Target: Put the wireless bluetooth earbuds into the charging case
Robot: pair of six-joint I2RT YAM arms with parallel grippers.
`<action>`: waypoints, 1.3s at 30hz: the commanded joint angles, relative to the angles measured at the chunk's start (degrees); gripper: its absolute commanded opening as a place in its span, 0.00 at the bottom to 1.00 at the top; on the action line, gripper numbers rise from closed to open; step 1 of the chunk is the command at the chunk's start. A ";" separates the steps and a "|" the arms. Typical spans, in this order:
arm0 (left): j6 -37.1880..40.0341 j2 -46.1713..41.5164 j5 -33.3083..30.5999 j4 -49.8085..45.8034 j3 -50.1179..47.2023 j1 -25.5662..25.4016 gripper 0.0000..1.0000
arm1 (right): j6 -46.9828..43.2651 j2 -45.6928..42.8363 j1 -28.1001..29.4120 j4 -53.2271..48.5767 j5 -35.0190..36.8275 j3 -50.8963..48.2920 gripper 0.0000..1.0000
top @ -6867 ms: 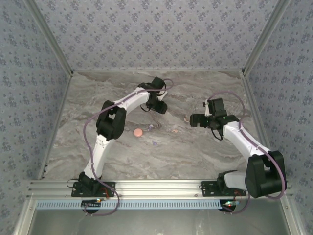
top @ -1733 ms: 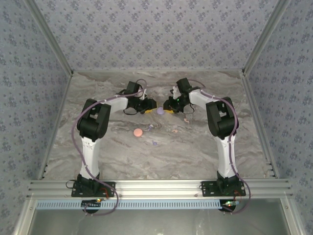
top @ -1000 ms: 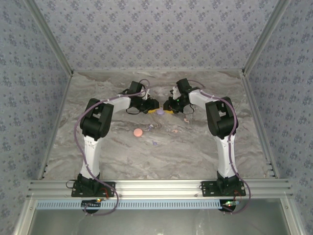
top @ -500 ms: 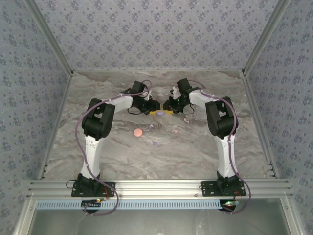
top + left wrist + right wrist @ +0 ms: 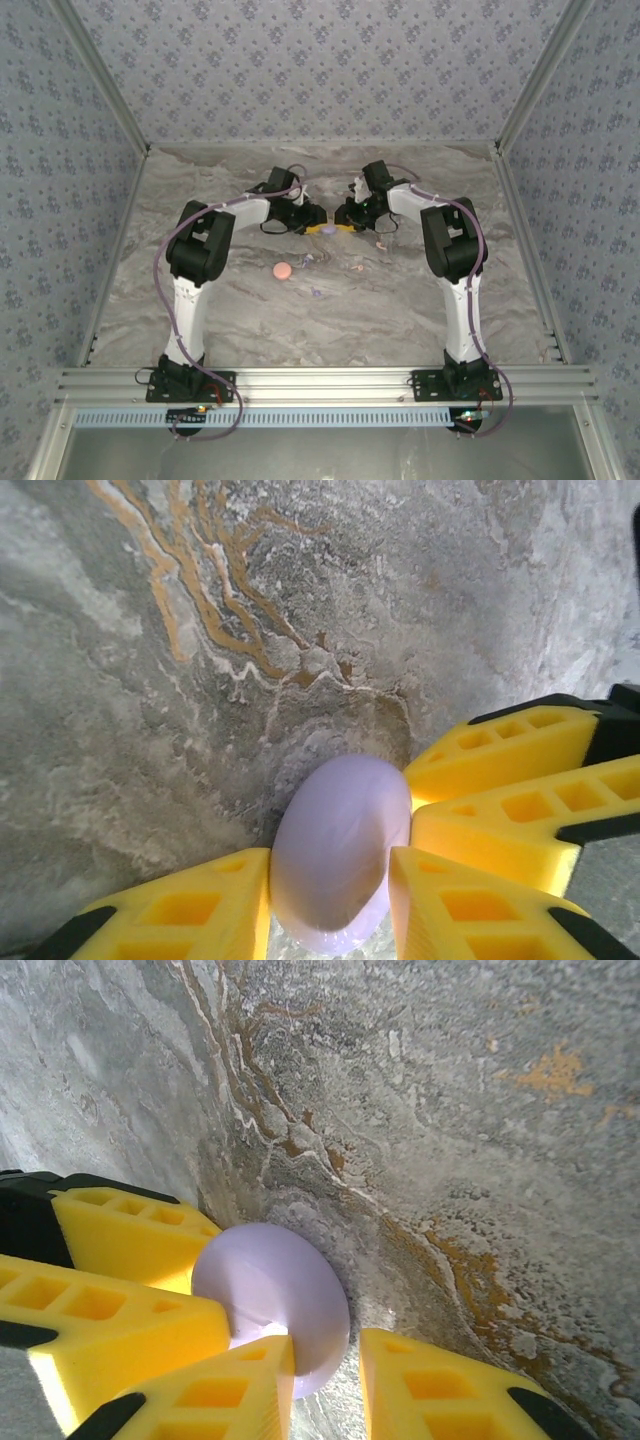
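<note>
Over marble table (image 5: pixel 400 300), both arms lean inward, left fingers (image 5: pixel 180 910) and right fingers (image 5: pixel 440 1380) clamping lilac case (image 5: pixel 340 850).

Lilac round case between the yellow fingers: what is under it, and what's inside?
Beneath the lilac case shows the grey marbled table. No opening shows, so its inside is hidden; yellow fingers cover its sides.

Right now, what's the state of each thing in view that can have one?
lilac case: closed, pinched between both claws.
pink case: closed, flat on the table, no claw on it.
earbuds: loose on the table, outside the cases.
left claw: shut on the lilac case.
right claw: shut on the lilac case.
</note>
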 commanded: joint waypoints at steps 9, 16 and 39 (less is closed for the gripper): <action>-3.86 -1.19 4.15 7.55 -2.62 -0.83 0.35 | 1.30 0.71 -0.10 0.94 -2.26 -1.40 0.25; -3.31 -0.87 4.07 6.60 -2.17 -0.74 0.33 | 1.35 0.37 -0.17 1.18 -2.81 -1.40 0.25; 5.06 -17.92 3.30 10.71 -12.00 1.22 0.21 | -3.96 -20.16 -5.93 12.68 -9.94 -16.62 0.45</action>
